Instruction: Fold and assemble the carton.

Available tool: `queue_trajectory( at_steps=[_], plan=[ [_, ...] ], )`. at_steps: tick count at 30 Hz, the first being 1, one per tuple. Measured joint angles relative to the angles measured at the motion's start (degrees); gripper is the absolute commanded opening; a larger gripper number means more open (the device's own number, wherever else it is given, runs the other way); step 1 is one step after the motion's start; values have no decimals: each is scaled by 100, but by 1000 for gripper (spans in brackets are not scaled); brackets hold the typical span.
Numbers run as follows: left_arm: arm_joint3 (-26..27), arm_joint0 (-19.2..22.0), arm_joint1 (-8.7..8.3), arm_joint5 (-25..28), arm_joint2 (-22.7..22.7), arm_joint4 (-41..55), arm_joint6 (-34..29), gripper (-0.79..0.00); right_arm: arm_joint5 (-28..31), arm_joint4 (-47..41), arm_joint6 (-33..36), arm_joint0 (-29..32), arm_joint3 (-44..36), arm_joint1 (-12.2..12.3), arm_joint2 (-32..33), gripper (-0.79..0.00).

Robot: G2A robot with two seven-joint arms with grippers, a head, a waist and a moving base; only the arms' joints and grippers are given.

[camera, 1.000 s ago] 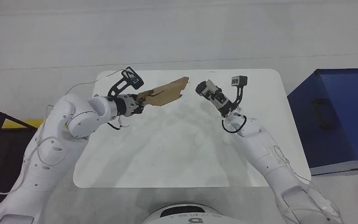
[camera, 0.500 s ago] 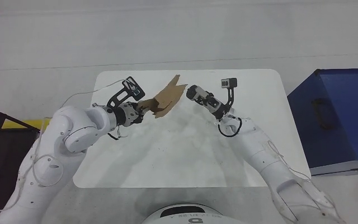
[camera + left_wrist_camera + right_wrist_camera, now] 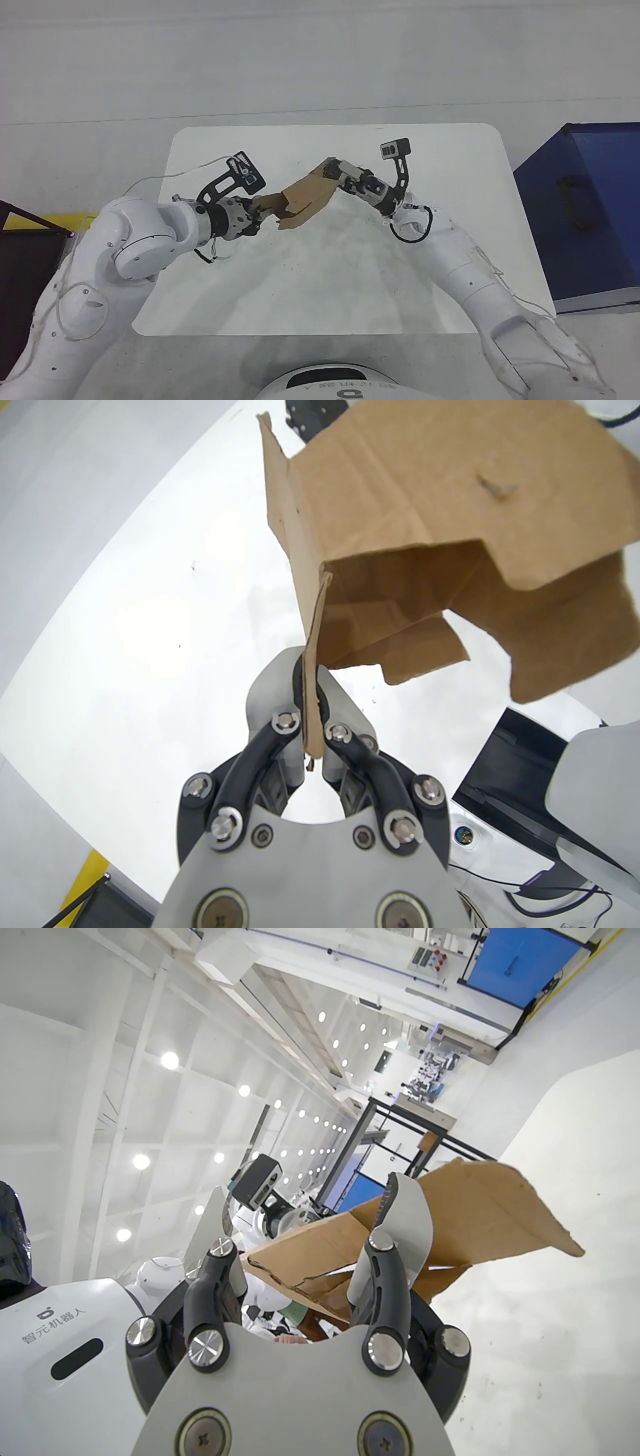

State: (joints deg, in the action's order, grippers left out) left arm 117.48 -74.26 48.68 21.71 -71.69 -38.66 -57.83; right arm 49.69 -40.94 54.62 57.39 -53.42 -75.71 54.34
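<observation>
Overhead looking down, wrist cameras close, sharing carton (image 3: 305,197)

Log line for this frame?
carton: airborne, partly open | left gripper: shut on carton edge | right gripper: open, straddling opposite flap

**Setting: a large robotics test hall of industrial build.** The right wrist view shows a high white ceiling (image 3: 100,1003) with beams and rows of round lamps (image 3: 170,1060). It also shows a blue wall panel (image 3: 520,963), a black-framed glazed enclosure (image 3: 372,1128) and distant workstations (image 3: 430,1078). In the top view, a white tabletop (image 3: 450,160) with rounded corners stands on a smooth pale grey floor (image 3: 300,60). A yellow floor marking (image 3: 45,220) and a blue container (image 3: 590,215) lie beside it.
</observation>
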Motion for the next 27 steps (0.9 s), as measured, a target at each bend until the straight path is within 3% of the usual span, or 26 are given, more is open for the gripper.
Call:
queue_trajectory(
  at_steps=[2, 9, 14, 18, 20, 27],
  plan=[
    [-9, -11, 1, -47, -19, 22, 40, -785, -10, 179, 6, 0, -5, 8, -35, -308],
    [-51, -28, 9, -185, -86, 114, 238, -785, 44, 1319, -66, 39, -35, 55, -201, -249],
    [-94, 13, 15, -221, -108, 211, 287, -785, -15, 2004, -506, 100, -138, 69, -192, -108],
    [-138, 45, 17, -220, -119, 286, 271, -785, 55, 2208, -1007, 216, -342, 66, -124, -126],
    [-151, 40, 17, -207, -116, 293, 261, -785, 153, 2076, -1132, 267, -428, 70, -59, -200],
    [-165, 12, 13, -172, -115, 252, 270, -785, 197, 1719, -885, 354, -578, 130, 76, -268]
  ],
)
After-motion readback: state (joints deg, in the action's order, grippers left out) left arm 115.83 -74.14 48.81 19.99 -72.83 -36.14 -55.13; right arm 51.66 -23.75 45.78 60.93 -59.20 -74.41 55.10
